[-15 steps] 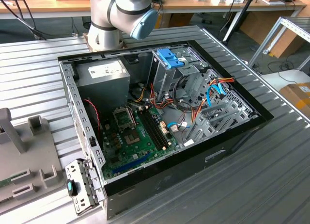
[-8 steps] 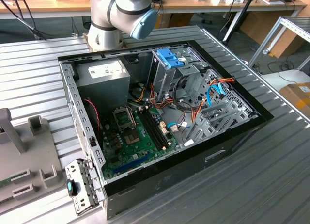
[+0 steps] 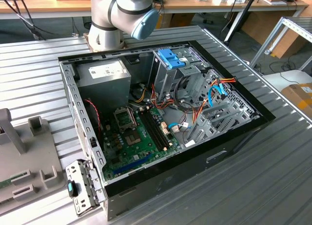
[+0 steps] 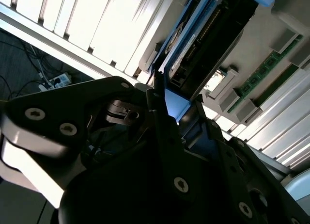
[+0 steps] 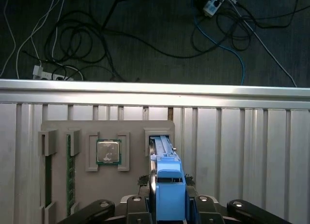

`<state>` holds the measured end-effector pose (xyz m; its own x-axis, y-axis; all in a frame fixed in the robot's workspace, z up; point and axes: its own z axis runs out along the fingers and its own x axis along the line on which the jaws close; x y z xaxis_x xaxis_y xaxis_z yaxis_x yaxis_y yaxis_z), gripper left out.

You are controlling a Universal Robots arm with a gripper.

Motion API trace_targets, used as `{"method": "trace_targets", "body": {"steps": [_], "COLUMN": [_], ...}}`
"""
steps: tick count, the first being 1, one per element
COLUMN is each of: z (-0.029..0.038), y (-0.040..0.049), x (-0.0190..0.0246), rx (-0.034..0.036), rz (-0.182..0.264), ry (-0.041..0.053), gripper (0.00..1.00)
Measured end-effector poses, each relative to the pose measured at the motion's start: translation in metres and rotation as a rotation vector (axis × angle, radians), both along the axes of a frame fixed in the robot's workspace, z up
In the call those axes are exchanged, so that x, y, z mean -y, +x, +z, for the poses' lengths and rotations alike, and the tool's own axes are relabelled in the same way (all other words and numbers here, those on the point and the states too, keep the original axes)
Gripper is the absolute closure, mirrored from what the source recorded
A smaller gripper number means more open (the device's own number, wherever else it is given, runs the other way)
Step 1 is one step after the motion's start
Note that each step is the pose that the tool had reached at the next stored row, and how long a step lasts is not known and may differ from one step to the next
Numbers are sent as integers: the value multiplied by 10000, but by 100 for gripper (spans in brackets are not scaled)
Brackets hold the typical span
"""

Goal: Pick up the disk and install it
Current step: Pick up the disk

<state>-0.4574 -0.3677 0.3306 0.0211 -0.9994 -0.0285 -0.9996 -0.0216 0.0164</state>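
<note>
The disk is held on edge above the grey holder block, its blue end tab toward the camera in the first wrist view. My gripper flanks that blue tab, with a dark finger pressed against each side of it, shut on the disk. In the second wrist view the disk shows its dark body and blue rail, held between the black fingers. In the exterior view the open computer case lies on the slatted table, with a silver drive cage topped by a blue clip.
The holder block carries a processor chip and a green memory stick. The arm's base stands behind the case. Part of the grey holder lies at the exterior view's left. Cables cover the floor beyond the table edge.
</note>
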Motion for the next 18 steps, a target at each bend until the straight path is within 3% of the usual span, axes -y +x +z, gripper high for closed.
{"method": "trace_targets", "body": {"steps": [5,7,13,15,18], "z": [157,414,1039,1154,1204], "y": [0,0,0,0,0], "x": [0,0,0,0,0], "rx": [11,25,48,49,51], "rz": [0,1,1,0,0], "ry": [0,0,0,0,1], "gripper": [64,64,64,64,64]}}
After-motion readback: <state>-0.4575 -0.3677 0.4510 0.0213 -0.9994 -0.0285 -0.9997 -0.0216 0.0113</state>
